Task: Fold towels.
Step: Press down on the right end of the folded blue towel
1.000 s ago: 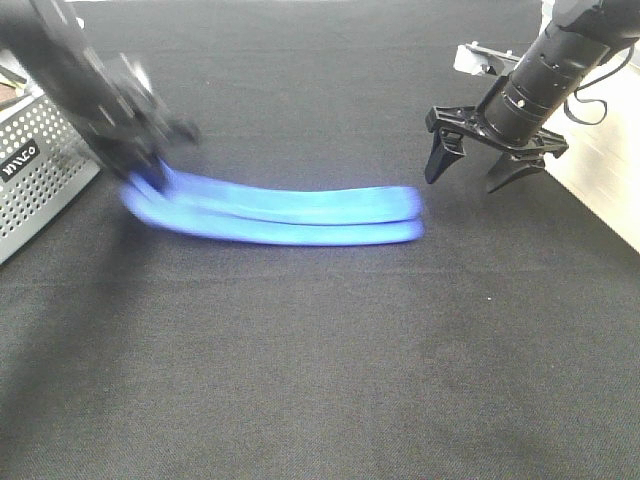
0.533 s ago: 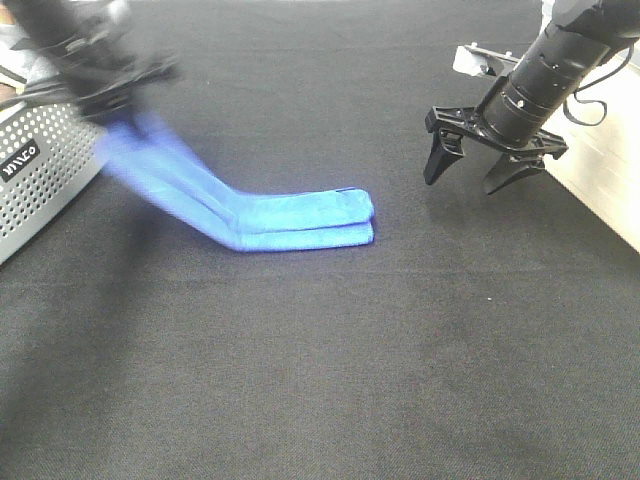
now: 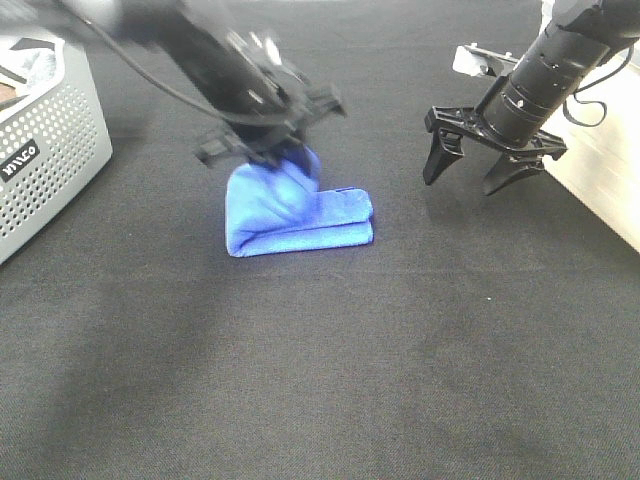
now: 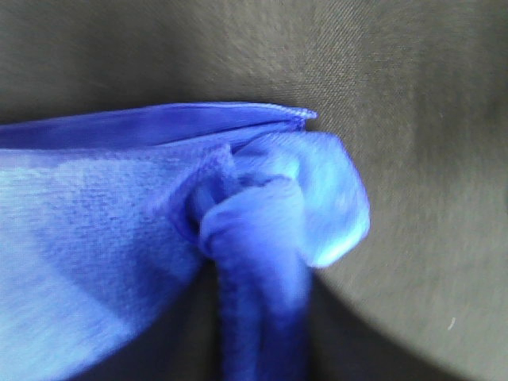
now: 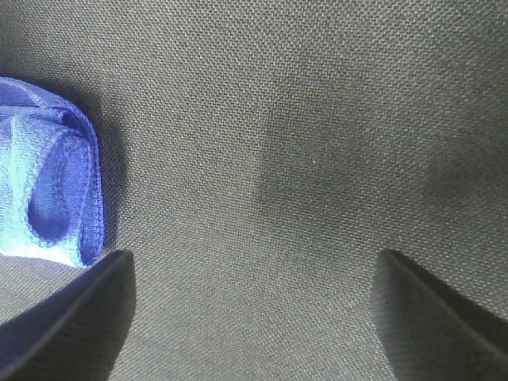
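From the high camera, a grey perforated basket (image 3: pixel 50 150) stands at the left edge of the black table (image 3: pixel 400 350); something pale (image 3: pixel 30 62) shows over its rim, too little of it to name; the blue towel (image 3: pixel 300 215) lies outside the basket, near the middle of the table, bunched and doubled on itself; the left gripper (image 3: pixel 262 150) is blurred, reaching in from the left and low over the towel's upper part, which rises to meet it; whether it grips the cloth cannot be told; the right gripper (image 3: pixel 483 165) hangs tilted above the table to the right of the towel, spread wide and holding nothing.

From the left wrist, the towel (image 4: pixel 119 238) fills the view in close, twisted folds over the table (image 4: pixel 413 119); no fingers show.

From the right wrist, the fingers (image 5: pixel 79 317) stand far apart over bare table (image 5: pixel 317 119), with the right gripper (image 5: pixel 254 270) empty and a looped end of the towel (image 5: pixel 55 190) just beside one finger.

Half a second earlier the left gripper was by the basket with the towel stretched out long; the towel's right end and the right arm are unchanged.
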